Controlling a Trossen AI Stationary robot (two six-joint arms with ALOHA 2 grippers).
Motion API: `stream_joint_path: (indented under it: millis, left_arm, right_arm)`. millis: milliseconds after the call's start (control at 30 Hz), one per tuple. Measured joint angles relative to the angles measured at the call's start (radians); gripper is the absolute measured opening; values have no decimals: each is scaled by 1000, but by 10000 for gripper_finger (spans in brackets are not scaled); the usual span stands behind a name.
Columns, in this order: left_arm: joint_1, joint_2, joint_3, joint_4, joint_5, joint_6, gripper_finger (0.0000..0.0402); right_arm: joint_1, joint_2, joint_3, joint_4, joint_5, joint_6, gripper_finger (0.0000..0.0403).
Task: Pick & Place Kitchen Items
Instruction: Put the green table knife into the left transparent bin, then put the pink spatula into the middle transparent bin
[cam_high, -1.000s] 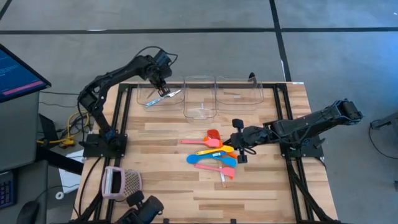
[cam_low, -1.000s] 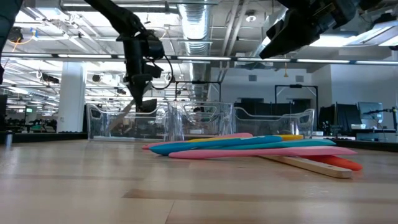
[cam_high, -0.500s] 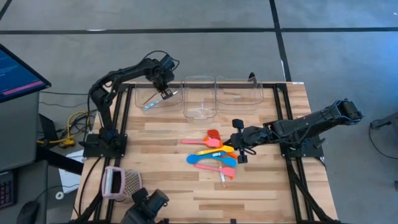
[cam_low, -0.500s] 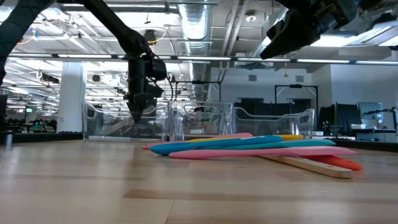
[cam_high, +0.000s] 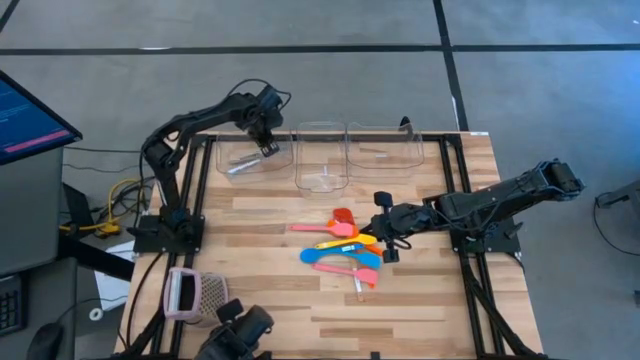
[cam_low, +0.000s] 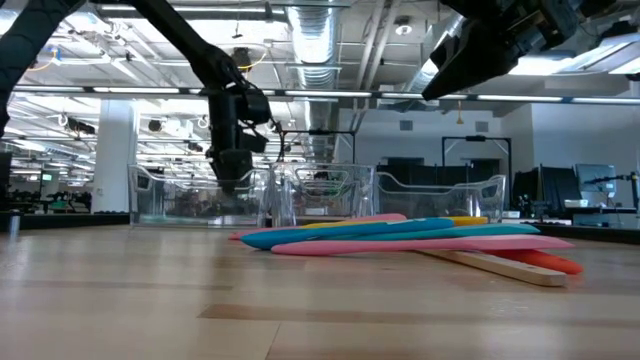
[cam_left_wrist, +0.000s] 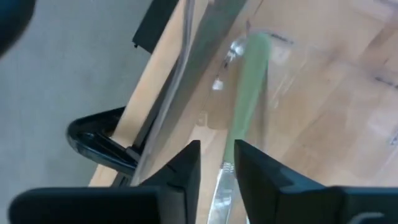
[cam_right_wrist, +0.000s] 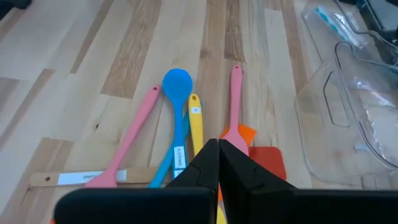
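A: Where does the next piece lie from each arm?

B: The pile of utensils (cam_high: 345, 252) sits mid-table, directly under and just ahead of the right gripper (cam_high: 384, 240), whose fingers are pressed together with nothing in them. In the right wrist view the handles run lengthwise away from that gripper. The right arm is plainly the nearer one.

A: And the left?

B: The left gripper (cam_high: 268, 148) hangs over the leftmost clear bin (cam_high: 225, 160), well apart from the pile. Its fingers stand slightly parted in the left wrist view, with a teal-handled piece of cutlery (cam_left_wrist: 249, 87) lying loose beneath them in the bin, not gripped, its handle pointing away along the bin floor.

A: Count things for me.

B: Three clear bins in a row along the far edge. In the pile: two blue utensils (cam_right_wrist: 176, 84), one yellow spoon (cam_right_wrist: 195, 127), two pink spoons (cam_right_wrist: 130, 140), an orange piece and one red-headed spatula (cam_right_wrist: 268, 163) on a wooden handle. One pink-and-white mesh basket (cam_high: 195, 293) sits near the table's front-left corner.
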Motion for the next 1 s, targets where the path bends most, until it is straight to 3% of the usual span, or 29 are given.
stream_joint_path:
  millis: [200,433,533,833,1000]
  left_arm:
    - [-1,-101,0,11,1,0,93]
    - [-40,-297,0,54,81,-25,17]
    - [-88,-384,0,64,100,-32,6]
    - [-372,-625,-8,79,99,-56,2]
    - [-591,-735,-101,136,100,-56,1]
  right_arm:
    - [-2,0,0,-1,0,0,0]
    - [-1,0,0,8,1,0,0]
    - [-1,0,0,14,2,0,0]
    - [4,0,0,20,3,60,0]
    - [7,0,0,22,3,81,0]
